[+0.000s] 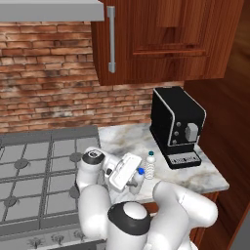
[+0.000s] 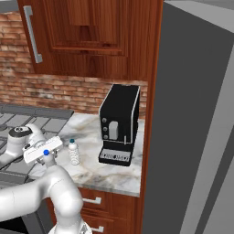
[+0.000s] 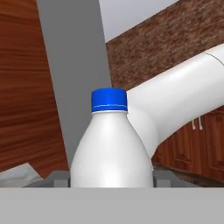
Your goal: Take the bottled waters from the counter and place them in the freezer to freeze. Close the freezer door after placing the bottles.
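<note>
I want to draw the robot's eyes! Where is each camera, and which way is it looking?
Left base view: behind the arm's left, looking down over stove and counter; the white arm rises lower right.
Right base view: behind its right, facing counter and freezer; arm lower left.
Hand view: on the hand, looking along the gripper, shut on a blue-capped bottle.
Both base views share the coffee machine and standing bottle.
</note>
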